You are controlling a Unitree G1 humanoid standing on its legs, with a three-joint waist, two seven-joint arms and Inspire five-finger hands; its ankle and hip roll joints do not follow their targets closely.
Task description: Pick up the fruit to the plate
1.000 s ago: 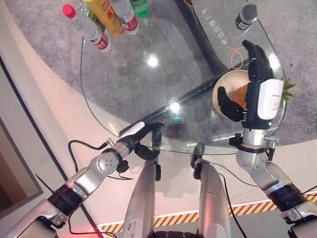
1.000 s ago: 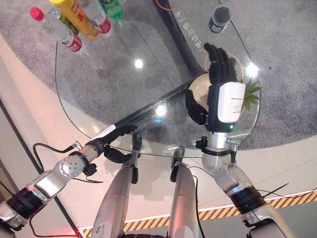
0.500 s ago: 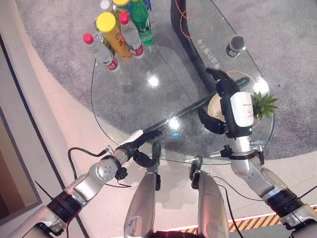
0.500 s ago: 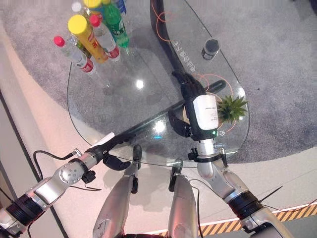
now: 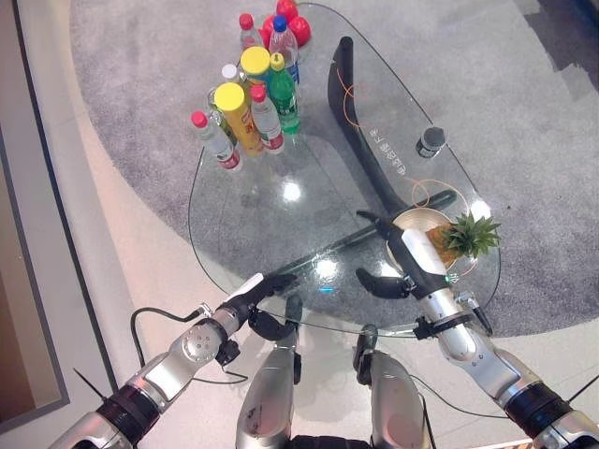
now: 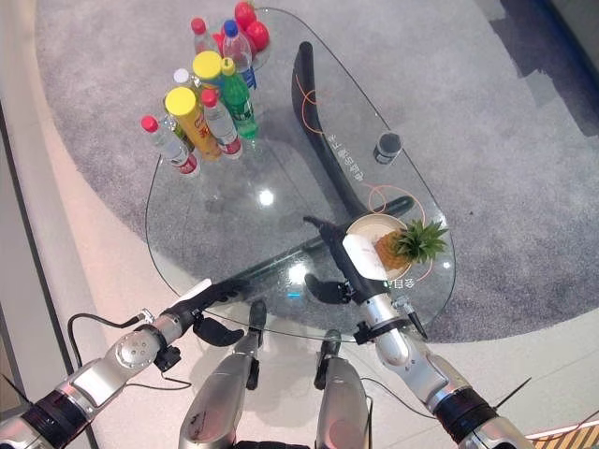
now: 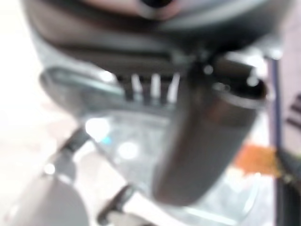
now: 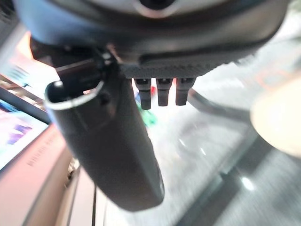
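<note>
Pineapple [image 5: 456, 239], one small golden fruit with a spiky green crown, already lies in the single round cream plate [image 5: 412, 223] near the right end of the clear glass bench [image 5: 281, 215]. By the look of it the fruit is fairly heavy for its size, stiff and rough-skinned, so it should not slip; the body is the place to wrap fingers, since the prickly crown leaves would bend. The right hand [image 5: 412, 253] hovers just beside the plate with straight, relaxed fingers, holding nothing. The left hand [image 5: 251, 290] hovers over the near edge of the bench, fingers likewise extended and empty. At the far end stand about seven capped bottles [image 5: 253, 103], three red round fruits [image 5: 285, 17] behind them, and one small dark cylinder [image 5: 430, 141] apart.
</note>
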